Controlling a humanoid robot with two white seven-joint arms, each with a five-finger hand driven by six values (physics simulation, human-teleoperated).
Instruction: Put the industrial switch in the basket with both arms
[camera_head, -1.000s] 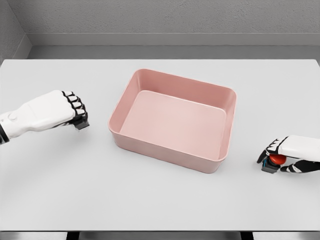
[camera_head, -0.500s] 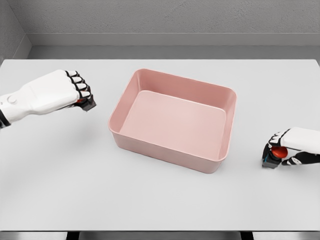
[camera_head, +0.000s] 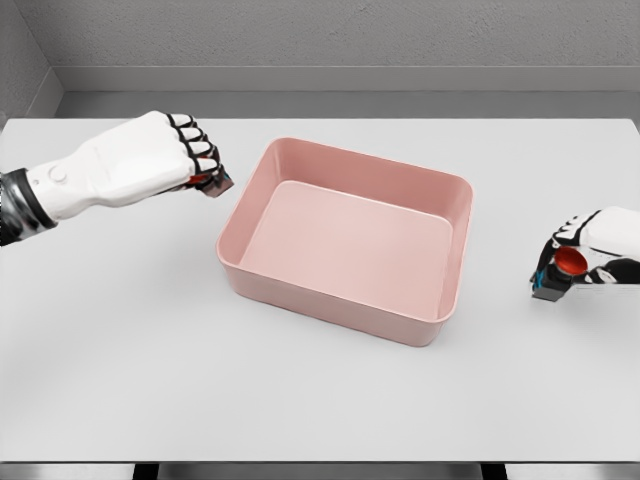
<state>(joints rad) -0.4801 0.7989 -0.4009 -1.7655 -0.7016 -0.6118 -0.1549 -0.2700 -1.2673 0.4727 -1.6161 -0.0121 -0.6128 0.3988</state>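
While gripped: two switches, one basket.

White arms with black-jointed hands

The left hand is shelled in smooth white, with black segments at the knuckles and fingers; a round dimple is seen near the wrist, followed by a dark grey ribbed cuff. The right hand is likewise white with black finger joints.

Counted 2 industrial switches: 1 red-buttoned switch at the right, 1 dark switch at the left, mostly hidden. Counted 1 pink basket, 1 white bench, and 2 hands: 1 left hand, 1 right hand.
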